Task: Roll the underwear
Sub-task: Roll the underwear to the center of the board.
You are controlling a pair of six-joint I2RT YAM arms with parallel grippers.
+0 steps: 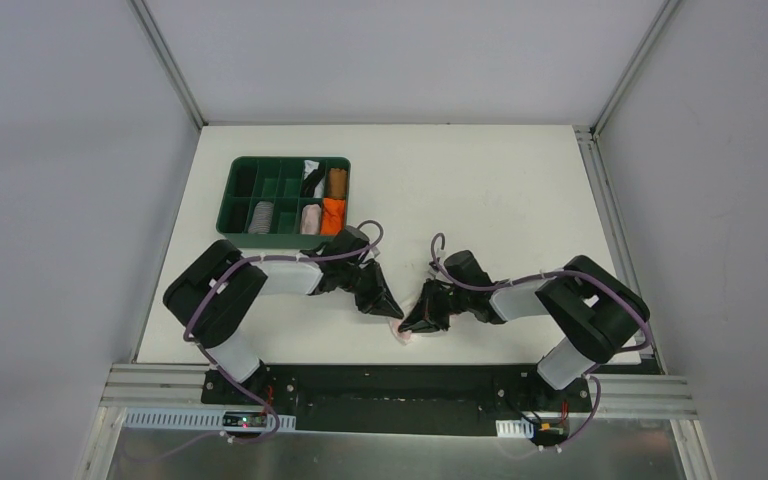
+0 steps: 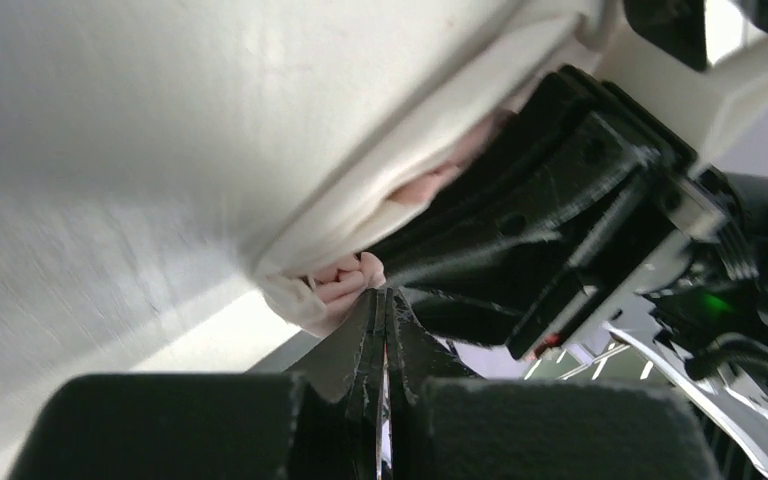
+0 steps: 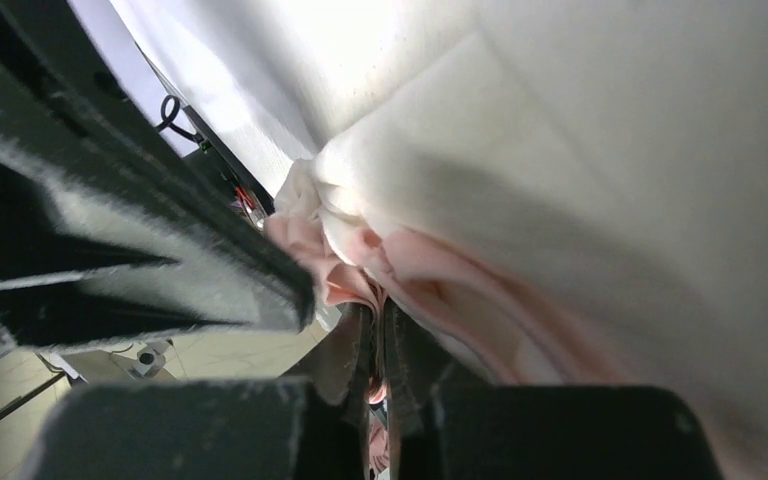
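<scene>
The paler pink-white underwear [image 1: 403, 335] lies bunched near the table's front edge, mostly hidden under both grippers. My left gripper [image 1: 392, 312] and right gripper [image 1: 410, 322] meet over it, tips almost touching. In the left wrist view the underwear [image 2: 332, 285] shows its pink edging bunched right at my shut left gripper [image 2: 382, 296]. In the right wrist view my right gripper [image 3: 378, 310] is shut with pink folds of the underwear [image 3: 430, 280] pinched between the fingers. The pink underwear with navy edging is not in view.
A green divided tray [image 1: 235, 180] stands at the back left. It holds an orange roll [image 1: 333, 213], a brown roll [image 1: 337, 182], a grey roll [image 1: 261, 216], a pale roll [image 1: 310, 218] and a black-and-white cloth [image 1: 312, 178]. The table's front edge is just below the grippers.
</scene>
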